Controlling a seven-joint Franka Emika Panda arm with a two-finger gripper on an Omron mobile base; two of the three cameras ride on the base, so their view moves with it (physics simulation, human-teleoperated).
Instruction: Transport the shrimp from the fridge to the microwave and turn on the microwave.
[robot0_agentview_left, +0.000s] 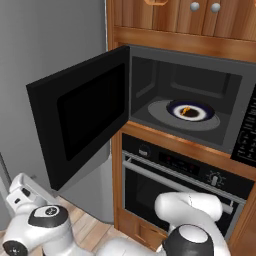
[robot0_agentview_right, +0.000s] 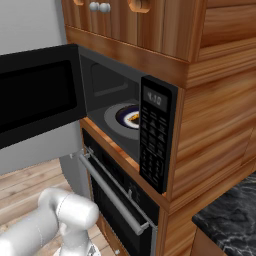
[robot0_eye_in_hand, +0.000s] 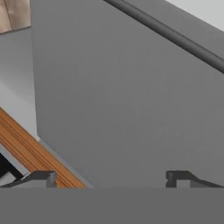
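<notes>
We see our tool (robot0_eye_in_hand: 111, 177) spread wide, its two dark fingertips (robot0_eye_in_hand: 43, 178) far apart with nothing between them, facing a flat grey fridge (robot0_eye_in_hand: 131, 100) panel. The shrimp (robot0_agentview_left: 185, 110) lies on a dark-rimmed plate (robot0_agentview_left: 175, 106) on the turntable inside the microwave (robot0_agentview_left: 240, 80), whose door (robot0_agentview_left: 80, 115) hangs open.

We see our arm (robot0_agentview_left: 187, 210) built of glossy white rounded links with black joint caps, and a gripper (robot0_eye_in_hand: 111, 178) with small dark grey fingertips (robot0_eye_in_hand: 41, 177).
</notes>
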